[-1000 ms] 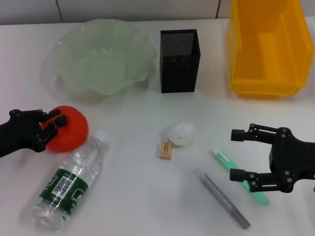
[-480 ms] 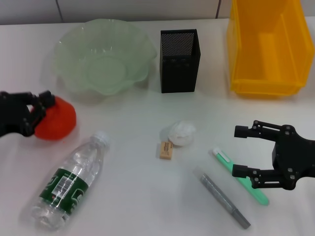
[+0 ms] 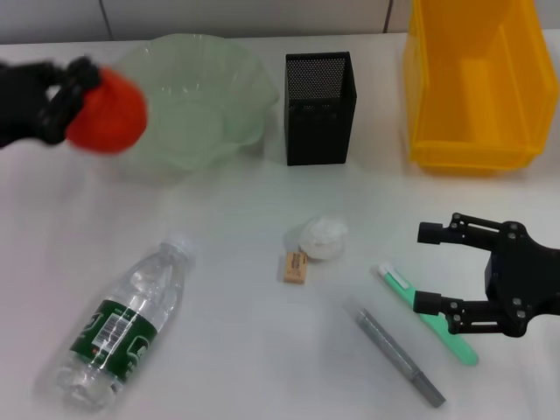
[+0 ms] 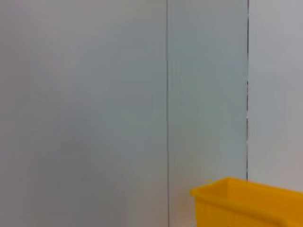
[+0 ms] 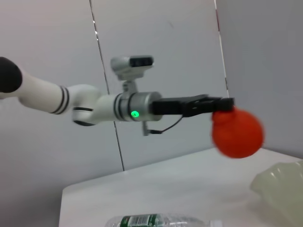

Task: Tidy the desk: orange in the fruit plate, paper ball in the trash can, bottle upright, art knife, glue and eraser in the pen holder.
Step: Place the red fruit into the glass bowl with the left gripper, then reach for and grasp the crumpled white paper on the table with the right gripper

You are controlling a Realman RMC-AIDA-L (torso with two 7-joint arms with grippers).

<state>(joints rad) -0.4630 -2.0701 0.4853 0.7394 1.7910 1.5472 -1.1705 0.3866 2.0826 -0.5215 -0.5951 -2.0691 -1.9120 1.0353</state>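
**Orange in the air, plate just to its right**

Far left: the left claw (image 3: pixel 61 92) is clamped on the orange (image 3: pixel 109 112), carrying it clear of the surface (image 3: pixel 227 201). The side-on right wrist view confirms it, with the fruit hanging at the tip of the outstretched arm and nothing beneath it. What matters now is that the fruit plate (image 3: pixel 219 61) lies to the orange's right, toward the middle of the surface. The orange overlaps the plate's left scalloped rim as seen from the head, but I judge it is not yet over the hollow centre. The left arm is the one on that side, so the carry looks short: a drift rightward, then a release.

Below, the bottle (image 3: pixel 127 319) lies on its side, white cap pointing up toward the plate, base toward the near edge. That job is untouched.

In the middle, the eraser (image 3: pixel 296 267) sits just beside the paper ball (image 3: pixel 322 236), with the pen holder (image 3: pixel 319 109) upright behind them.

On the right, the right claw (image 3: pixel 435 269) hovers with its fingers spread apart, gripping nothing, beside a green pen-like tool (image 3: pixel 429 317) and a grey one (image 3: pixel 398 354). The trash can (image 3: pixel 472 149) stands behind.
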